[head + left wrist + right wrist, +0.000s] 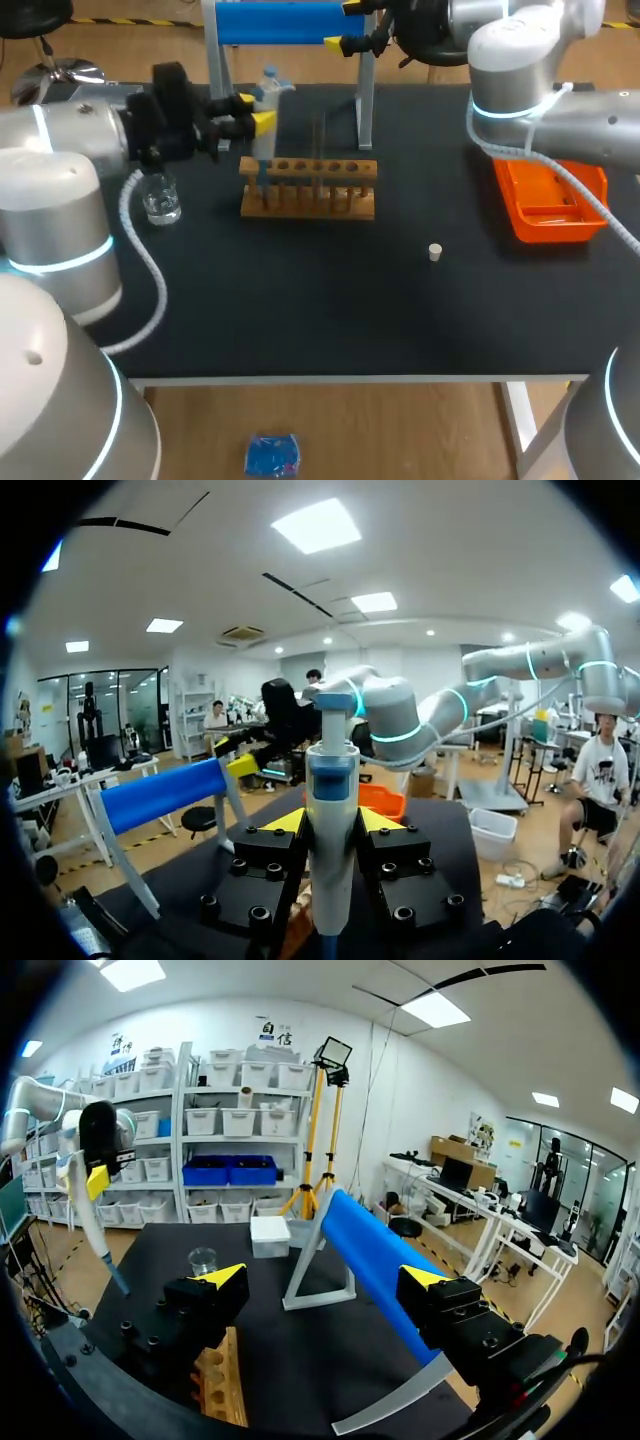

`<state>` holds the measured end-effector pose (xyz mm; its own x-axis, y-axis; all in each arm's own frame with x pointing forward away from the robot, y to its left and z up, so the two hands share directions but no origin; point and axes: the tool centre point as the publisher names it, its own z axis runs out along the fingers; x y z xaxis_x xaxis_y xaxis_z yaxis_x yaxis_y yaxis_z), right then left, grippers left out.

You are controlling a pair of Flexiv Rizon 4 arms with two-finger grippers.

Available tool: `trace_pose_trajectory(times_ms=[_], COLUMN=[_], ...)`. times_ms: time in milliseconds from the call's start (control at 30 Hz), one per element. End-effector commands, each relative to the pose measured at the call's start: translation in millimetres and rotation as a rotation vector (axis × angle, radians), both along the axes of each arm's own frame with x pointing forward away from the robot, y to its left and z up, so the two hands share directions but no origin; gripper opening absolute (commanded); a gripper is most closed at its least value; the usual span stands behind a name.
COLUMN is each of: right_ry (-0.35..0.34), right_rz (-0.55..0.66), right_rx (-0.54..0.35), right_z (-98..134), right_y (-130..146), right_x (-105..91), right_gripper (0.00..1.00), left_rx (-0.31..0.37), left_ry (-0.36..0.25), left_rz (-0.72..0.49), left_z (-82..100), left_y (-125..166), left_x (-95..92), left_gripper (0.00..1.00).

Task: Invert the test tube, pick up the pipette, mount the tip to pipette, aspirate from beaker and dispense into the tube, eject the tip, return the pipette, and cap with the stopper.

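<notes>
Pipette (266,145) upright over the rack's left end

Gripped by the left end effector (255,110), yellow tips pressed on both sides of the body just under the head. Stands with its long axis vertical: plunger end up, thin blue lower end down, above the leftmost holes of the wooden rack (308,187) near the far edge of the surface (300,310); touching the rack or not, cannot tell. Flanked by the clear beaker (160,198) toward the left edge. Bears print too small to read. Spread wide and holding nothing at the far edge: right end effector (325,1277), beside a blue roller (375,1250). Also present: white stopper (435,252) alone mid-surface, orange tray (550,205) near the right edge.
</notes>
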<state>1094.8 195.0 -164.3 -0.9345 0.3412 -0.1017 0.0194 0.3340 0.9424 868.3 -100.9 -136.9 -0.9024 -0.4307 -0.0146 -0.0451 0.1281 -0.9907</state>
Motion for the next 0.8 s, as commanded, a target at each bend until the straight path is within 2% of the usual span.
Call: trace_pose_trajectory(times_ms=[33, 300, 500, 800], right_ry=[0.002, 0.002, 0.002, 0.002], right_rz=[0.001, 0.001, 0.001, 0.001], right_rx=[-0.003, -0.003, -0.003, -0.003], right_z=[0.6, 0.6, 0.6, 0.6], right_y=[-0.4, -0.4, -0.4, -0.4], right_x=[0.3, 0.3, 0.3, 0.3], right_gripper=[1.00, 1.00, 1.00, 1.00], left_rx=[-0.007, 0.006, 0.017, 0.029], left_ry=[0.020, 0.055, 0.090, 0.110], left_rz=[-0.023, 0.075, 0.150, 0.211], left_z=[8.7, 17.4, 20.0, 23.1], left_y=[28.9, 56.0, 64.8, 79.3], left_x=[14.1, 50.1, 76.9, 114.1], left_gripper=[0.00, 0.00, 0.00, 0.00])
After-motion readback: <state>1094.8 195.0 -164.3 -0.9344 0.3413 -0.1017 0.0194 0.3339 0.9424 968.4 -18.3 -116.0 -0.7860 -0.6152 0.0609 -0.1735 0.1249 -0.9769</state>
